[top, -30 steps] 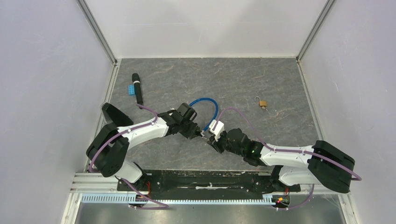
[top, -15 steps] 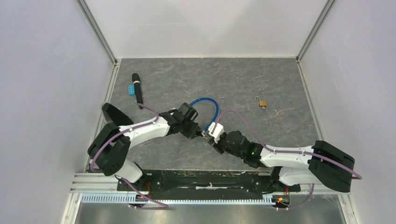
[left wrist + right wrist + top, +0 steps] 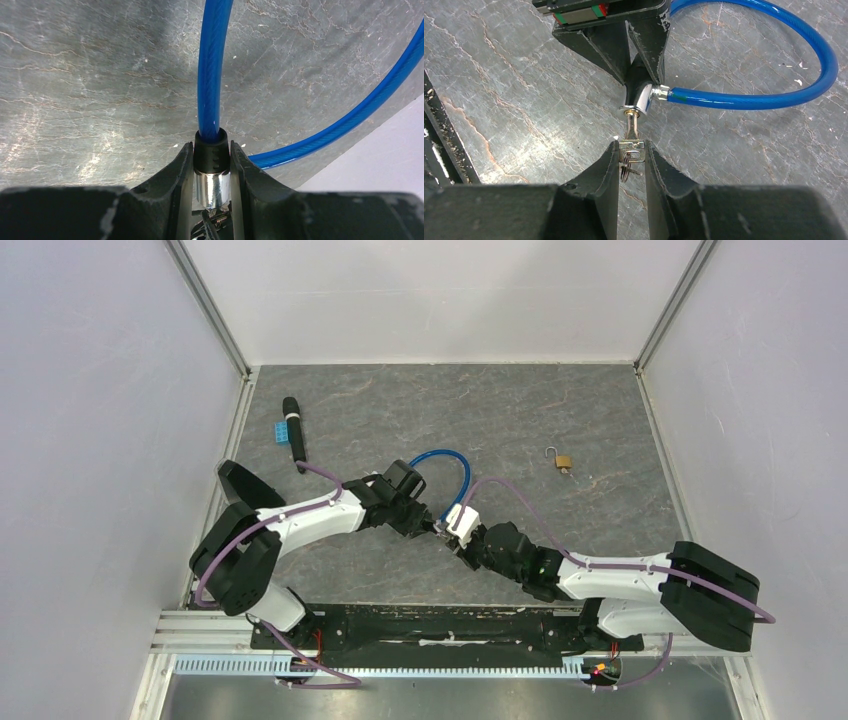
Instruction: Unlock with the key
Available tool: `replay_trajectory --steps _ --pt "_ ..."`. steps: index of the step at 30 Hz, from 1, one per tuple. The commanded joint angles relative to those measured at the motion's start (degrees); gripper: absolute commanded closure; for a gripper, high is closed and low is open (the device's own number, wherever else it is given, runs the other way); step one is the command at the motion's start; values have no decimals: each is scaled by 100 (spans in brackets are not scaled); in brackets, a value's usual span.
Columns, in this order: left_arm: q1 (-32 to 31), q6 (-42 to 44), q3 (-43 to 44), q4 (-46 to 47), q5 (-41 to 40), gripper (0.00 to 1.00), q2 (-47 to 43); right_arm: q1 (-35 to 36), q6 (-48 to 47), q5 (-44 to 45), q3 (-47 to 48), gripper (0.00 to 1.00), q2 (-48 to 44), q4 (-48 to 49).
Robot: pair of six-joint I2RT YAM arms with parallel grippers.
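Observation:
A blue cable lock (image 3: 455, 465) loops over the table's middle. My left gripper (image 3: 211, 147) is shut on its black-and-chrome lock head (image 3: 212, 175), with the cable (image 3: 210, 75) rising straight out between the fingers. In the right wrist view the chrome head (image 3: 641, 97) sticks out below the left fingers (image 3: 649, 45). A small metal key (image 3: 631, 142) has its blade in the head's end. My right gripper (image 3: 630, 146) is shut on the key's bow, and a key ring (image 3: 625, 167) hangs behind it. From above, both grippers meet tip to tip at the lock head (image 3: 441, 530).
A small brass padlock (image 3: 563, 460) with its shackle open lies at the right. A black cylinder (image 3: 294, 428) and a blue block (image 3: 284, 429) lie at the far left. Grey walls close in the table on three sides.
My right arm has edged a little left toward the left gripper. Both grips are as they were, and the cable loop has barely shifted.

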Motion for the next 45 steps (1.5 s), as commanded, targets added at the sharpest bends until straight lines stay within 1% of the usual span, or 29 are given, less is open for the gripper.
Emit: replay_trajectory --steps 1,11,19,21,25,31,36,40,45 --pt "-72 -261 224 129 220 98 -26 14 -32 101 15 100 6 518" --pt "-181 -499 215 195 244 98 -128 10 366 279 -62 100 239 1036" --pt "-377 -948 133 379 117 98 -328 10 769 515 -208 100 379 1575" --pt "-407 -915 164 389 -28 98 -349 10 677 495 -197 100 341 1566" --pt "-448 -749 246 160 -10 98 -302 10 382 497 -373 100 109 1743" --pt "-503 -918 57 292 14 98 -548 11 261 278 -518 100 -25 2023" --pt "-556 -1014 -62 382 67 98 -824 12 196 -9 -785 100 -259 2506" --pt "-652 -1168 -184 501 270 98 -1048 10 48 -170 -881 100 -311 2699" --pt "-845 -995 -61 50 -107 98 -1183 10 -39 -309 -930 100 -552 2735"
